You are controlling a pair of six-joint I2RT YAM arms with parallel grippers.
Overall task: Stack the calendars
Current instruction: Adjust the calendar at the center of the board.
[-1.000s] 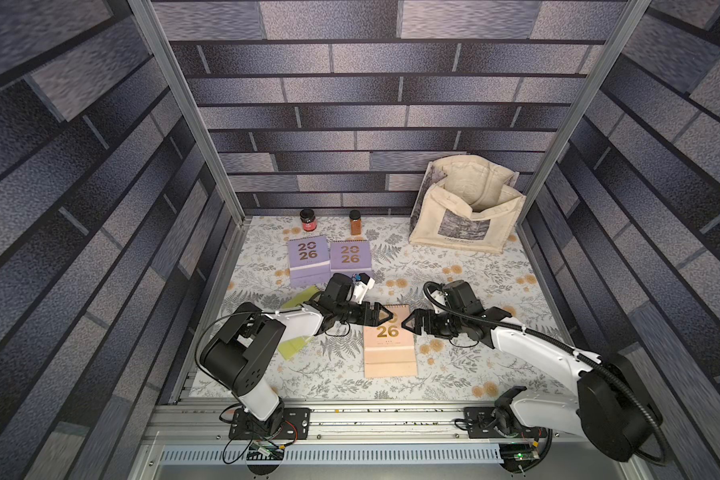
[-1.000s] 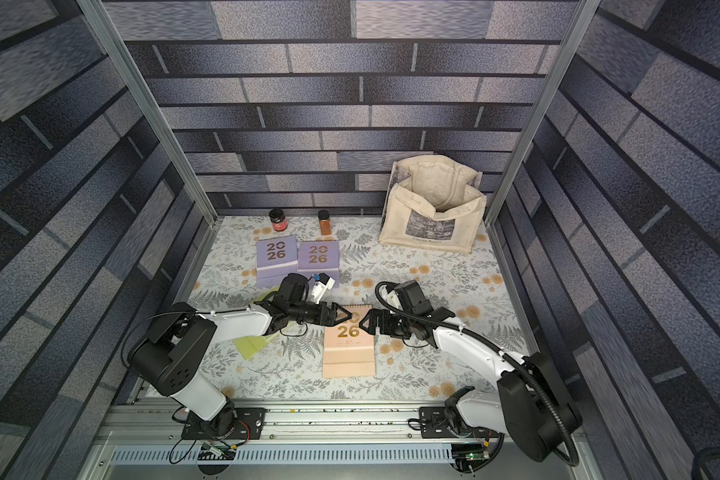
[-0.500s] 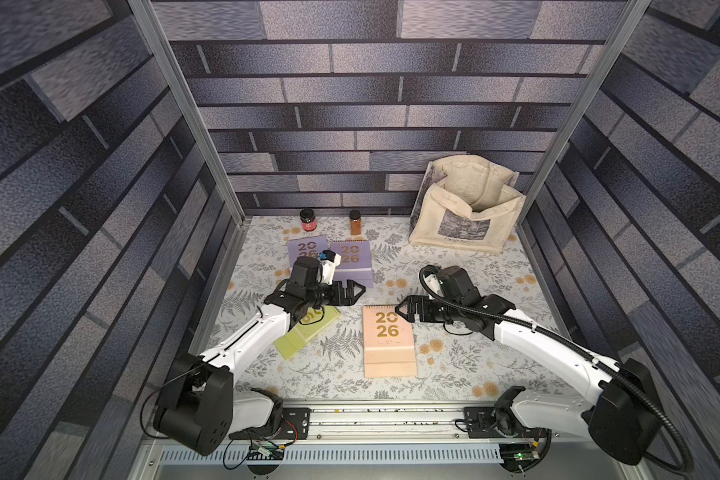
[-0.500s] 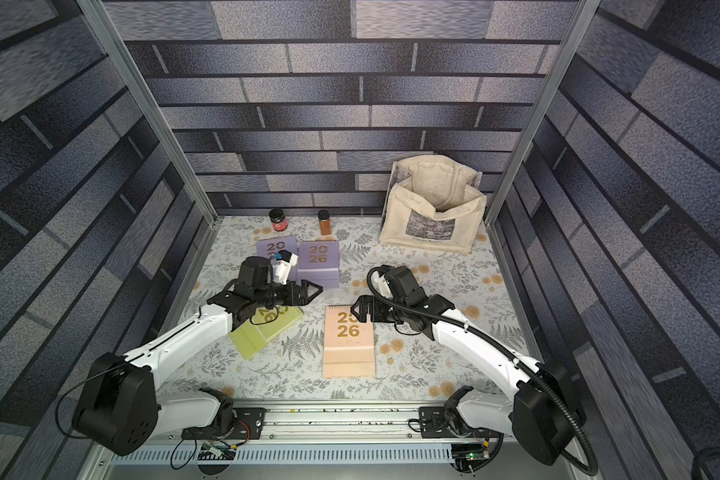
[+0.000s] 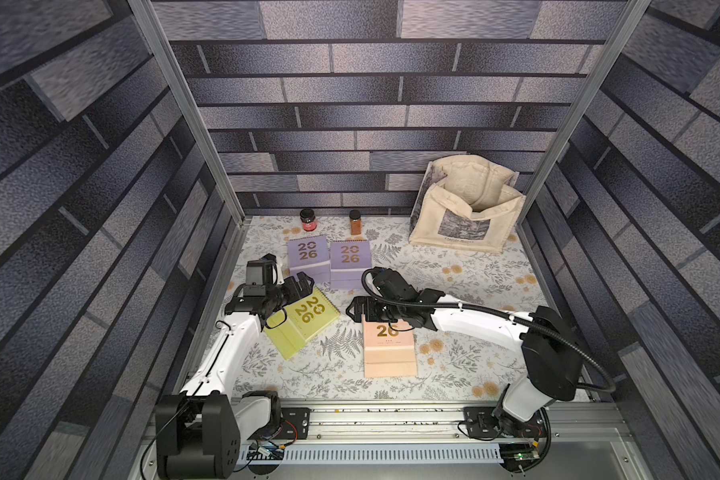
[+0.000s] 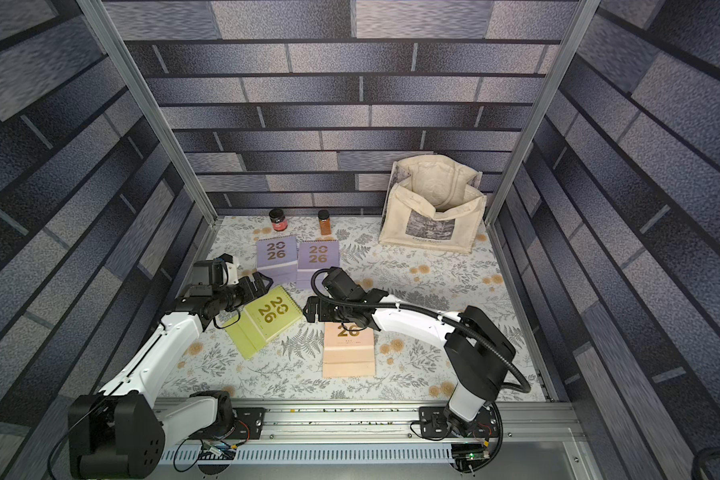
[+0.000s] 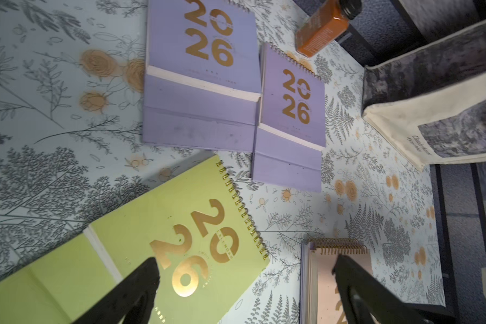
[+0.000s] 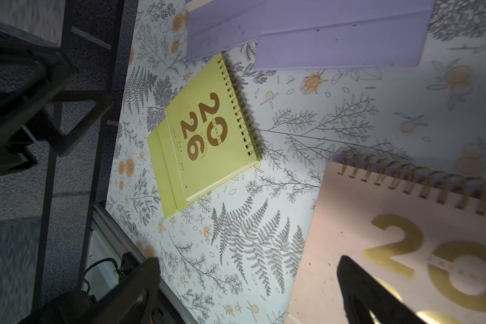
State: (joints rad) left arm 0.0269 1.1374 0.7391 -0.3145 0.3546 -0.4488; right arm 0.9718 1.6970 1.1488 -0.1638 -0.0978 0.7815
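Gaping tote bag (image 5: 458, 232), calendars (image 5: 308, 254) outside

A: What kind of place is this?
B: A robot lab cell. Look: brick-print panels (image 5: 350, 104) on aluminium posts (image 5: 188, 112) wall in a floral-covered table (image 5: 474, 270), and the left arm (image 5: 225, 353) and right arm (image 5: 474, 322) are bolted to a metal rail (image 5: 391, 415) along its near edge.
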